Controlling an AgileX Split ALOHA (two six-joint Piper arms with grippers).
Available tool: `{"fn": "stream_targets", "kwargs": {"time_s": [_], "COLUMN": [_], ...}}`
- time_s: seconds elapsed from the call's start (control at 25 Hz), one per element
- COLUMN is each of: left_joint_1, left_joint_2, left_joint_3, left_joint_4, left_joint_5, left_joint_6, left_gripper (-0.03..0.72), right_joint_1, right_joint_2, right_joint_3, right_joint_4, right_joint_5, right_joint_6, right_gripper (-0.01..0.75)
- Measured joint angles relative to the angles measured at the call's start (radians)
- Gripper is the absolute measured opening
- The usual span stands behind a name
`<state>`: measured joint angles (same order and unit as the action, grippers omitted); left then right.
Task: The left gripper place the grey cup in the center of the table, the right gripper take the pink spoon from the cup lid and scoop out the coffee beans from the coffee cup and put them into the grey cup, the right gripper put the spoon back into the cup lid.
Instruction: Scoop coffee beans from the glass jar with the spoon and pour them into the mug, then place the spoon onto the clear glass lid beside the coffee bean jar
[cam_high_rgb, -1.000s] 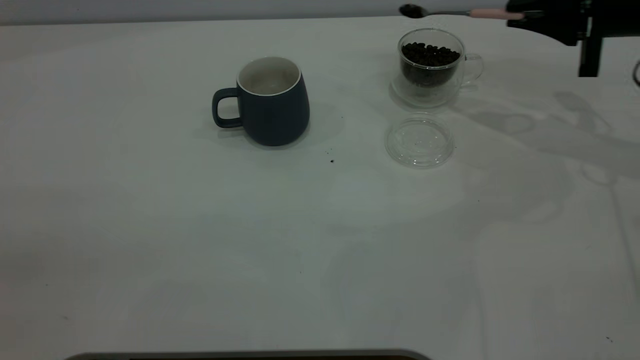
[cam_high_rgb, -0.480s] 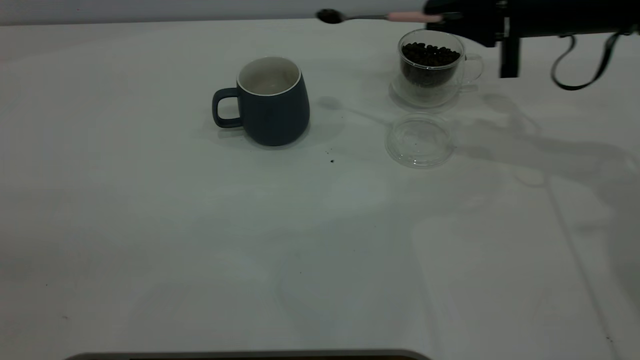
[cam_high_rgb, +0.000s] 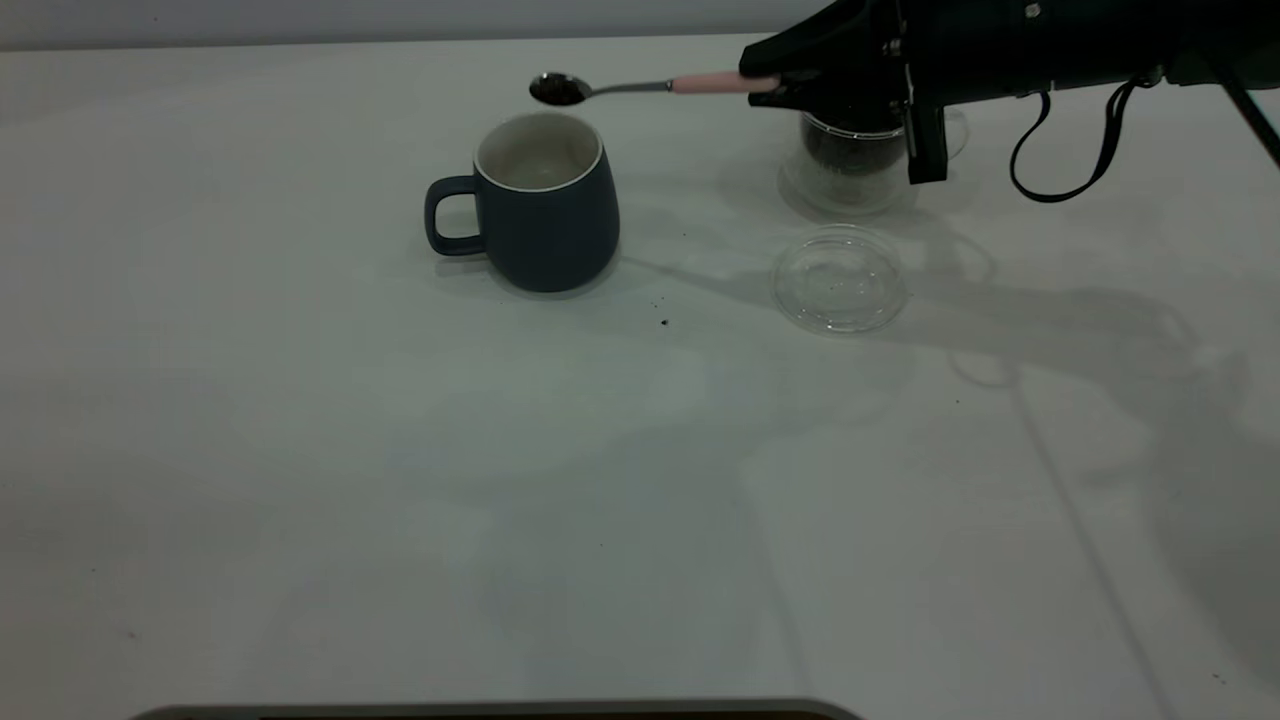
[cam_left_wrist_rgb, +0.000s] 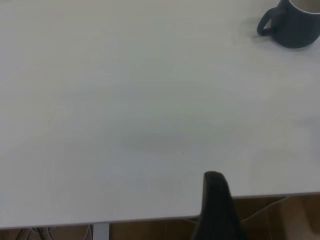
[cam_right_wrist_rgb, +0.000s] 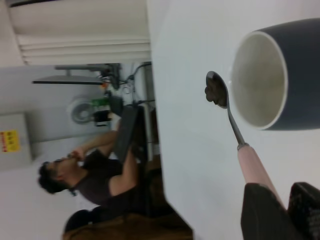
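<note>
Out past the bowl of the spoon (cam_right_wrist_rgb: 225, 107), a person (cam_right_wrist_rgb: 95, 180) in a dark top sits with a hand raised to the face. Farther off that way stand a round white fan-like device (cam_right_wrist_rgb: 82, 111) and a yellow sign (cam_right_wrist_rgb: 10, 141) on the wall, with pale slatted blinds (cam_right_wrist_rgb: 80, 30) to one side. Behind the spoon in the exterior view runs a grey wall (cam_high_rgb: 400, 15). Well away from it, the left wrist view shows wood flooring (cam_left_wrist_rgb: 280, 210) and cables (cam_left_wrist_rgb: 35, 232).
</note>
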<state>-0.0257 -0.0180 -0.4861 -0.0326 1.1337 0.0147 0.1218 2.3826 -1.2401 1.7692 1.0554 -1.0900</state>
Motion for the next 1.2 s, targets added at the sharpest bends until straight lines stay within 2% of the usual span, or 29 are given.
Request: {"fn": "stream_targets", "kwargs": {"time_s": [0.2, 0.32, 0.52, 0.68, 0.88, 1.04, 1.2], "left_joint_1": [0.0, 0.0, 0.0, 0.0, 0.0, 0.0, 0.0], "left_joint_2": [0.0, 0.0, 0.0, 0.0, 0.0, 0.0, 0.0], "left_joint_3": [0.0, 0.0, 0.0, 0.0, 0.0, 0.0, 0.0], "left_joint_4": [0.0, 0.0, 0.0, 0.0, 0.0, 0.0, 0.0], "left_joint_5": [0.0, 0.0, 0.0, 0.0, 0.0, 0.0, 0.0], "left_joint_6": [0.0, 0.0, 0.0, 0.0, 0.0, 0.0, 0.0], "left_gripper": [0.565, 0.565, 0.565, 0.565, 0.565, 0.565, 0.565], "right_joint_1": [0.018, 0.028, 0.029, 0.029, 0.021, -0.025, -0.119], "right_joint_2": [0.0, 0.0, 0.0, 0.0, -0.01, -0.067, -0.125], "right_joint_3": [0.0, 0.0, 0.0, 0.0, 0.0, 0.031, 0.131], "right_joint_4": [0.003, 0.01, 0.015, 0.015, 0.013, 0.01, 0.013], "right_joint_5": [-0.09, -0.153, -0.138, -0.115, -0.061, 0.003, 0.042], "right_joint_6": [-0.117, -0.256, -0.645, -0.773, -0.728, -0.516, -0.318], "right_gripper": [0.114, 0.114, 0.114, 0.114, 0.114, 0.114, 0.114]}}
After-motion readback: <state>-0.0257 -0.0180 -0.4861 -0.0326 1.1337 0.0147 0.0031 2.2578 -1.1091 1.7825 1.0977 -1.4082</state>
